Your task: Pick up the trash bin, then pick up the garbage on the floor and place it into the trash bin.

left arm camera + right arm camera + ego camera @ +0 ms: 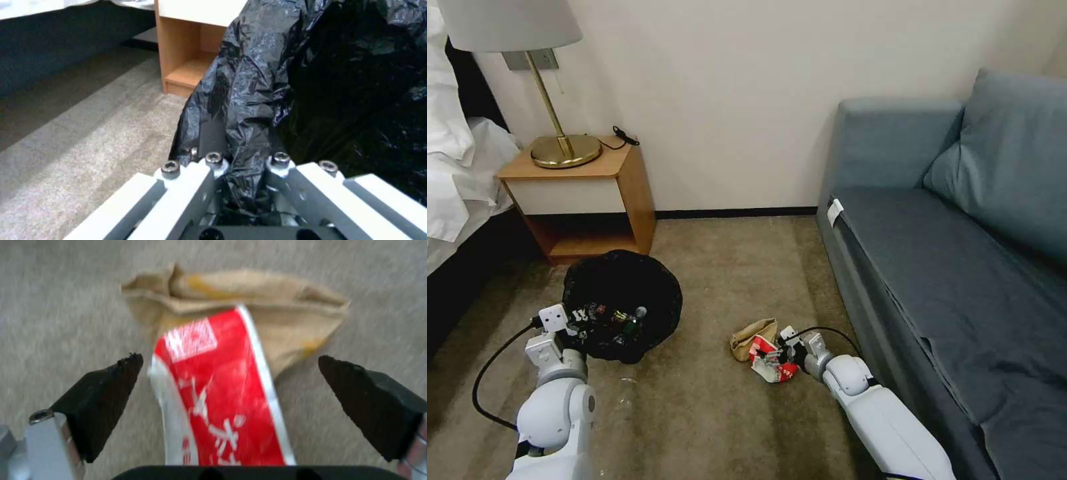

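Gripping the crinkly black liner at the trash bin [622, 303] rim, my left gripper [242, 160] is clenched; my right gripper [229, 386] gapes, the red-and-white packet [218, 396] between its fingers, crumpled tan paper [249, 306] just beyond.

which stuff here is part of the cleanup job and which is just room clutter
Job: trash bin, held at its bag rim by the left gripper; red-and-white packet between the open right gripper fingers; tan paper.
Just there: lamp, nightstand, sofa, bed.
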